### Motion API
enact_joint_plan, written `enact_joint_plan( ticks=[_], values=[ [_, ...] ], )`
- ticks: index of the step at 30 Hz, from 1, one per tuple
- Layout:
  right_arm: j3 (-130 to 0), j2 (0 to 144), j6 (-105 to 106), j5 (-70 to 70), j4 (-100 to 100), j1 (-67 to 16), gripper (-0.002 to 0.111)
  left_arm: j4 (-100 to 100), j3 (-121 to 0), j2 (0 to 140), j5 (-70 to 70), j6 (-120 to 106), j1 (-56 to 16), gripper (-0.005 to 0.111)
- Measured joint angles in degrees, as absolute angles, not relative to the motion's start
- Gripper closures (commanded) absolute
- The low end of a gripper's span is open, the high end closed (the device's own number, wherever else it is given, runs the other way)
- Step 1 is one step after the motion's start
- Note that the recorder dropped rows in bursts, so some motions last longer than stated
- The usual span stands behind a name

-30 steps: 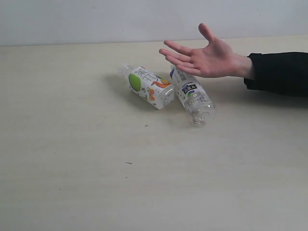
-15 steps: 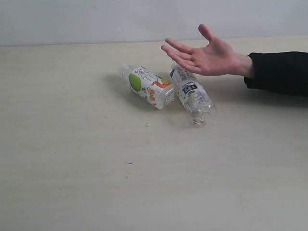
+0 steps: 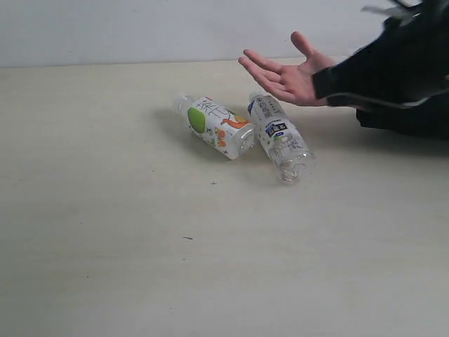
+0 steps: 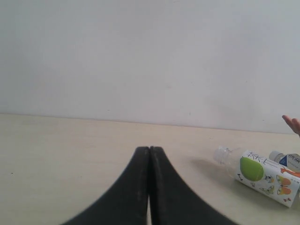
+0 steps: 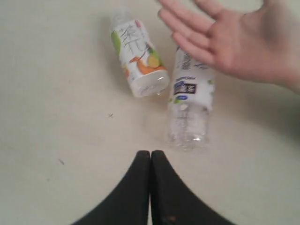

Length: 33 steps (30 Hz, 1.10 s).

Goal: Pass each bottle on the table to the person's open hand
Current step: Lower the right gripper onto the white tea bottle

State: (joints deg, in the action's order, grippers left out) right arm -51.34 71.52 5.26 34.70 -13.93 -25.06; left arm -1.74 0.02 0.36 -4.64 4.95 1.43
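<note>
Two bottles lie on their sides on the table (image 3: 140, 246): the green-orange fruit bottle (image 3: 214, 126) (image 5: 138, 58) (image 4: 265, 176) and, right beside it, the blue-white bottle (image 3: 279, 137) (image 5: 191, 101). The person's open hand (image 3: 284, 77) (image 5: 239, 40) hovers palm up over the blue-white bottle's cap end. My right arm (image 3: 393, 63) shows as a blurred black mass at the upper right, covering the sleeve. My right gripper (image 5: 151, 153) is shut and empty, above the table just short of the blue-white bottle's base. My left gripper (image 4: 149, 149) is shut and empty, well left of the bottles. The lime-green and red-pink bottles are out of view.
A plain white wall (image 3: 140, 28) runs behind the table's far edge. A few tiny dark specks (image 3: 188, 238) dot the tabletop in front of the bottles.
My right arm has come into the exterior view from the upper right, above the person's forearm. The hand has shifted slightly; both bottles lie where they were.
</note>
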Motion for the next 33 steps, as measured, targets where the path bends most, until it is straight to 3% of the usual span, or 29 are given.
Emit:
enact_joint_plan(
  ticks=[4,14,17,24,33],
  values=[
    [-57.15,83.17,16.83,38.40,-20.73,-26.36,0.102,-1.74,0.02,0.36,-4.64,4.95,1.43,0.107],
    [-81.36,103.24,20.66,49.24,-21.52,-26.61,0.089,-1.74,0.02,0.36,-4.64,4.95,1.43,0.107],
    [-88.44,107.94,20.88,52.76,-21.35,-26.86,0.082,-1.74,0.02,0.36,-4.64,4.95,1.43,0.107],
    [-98.08,116.62,22.10,54.37,-13.72,-30.57,0.050,-1.74,0.02,0.36,-4.64,4.95,1.43,0.107],
    [-104.47,123.68,21.21,51.89,-10.55,-32.11,0.049,-1.74,0.02,0.36,-4.64,4.95,1.43,0.107]
  ],
)
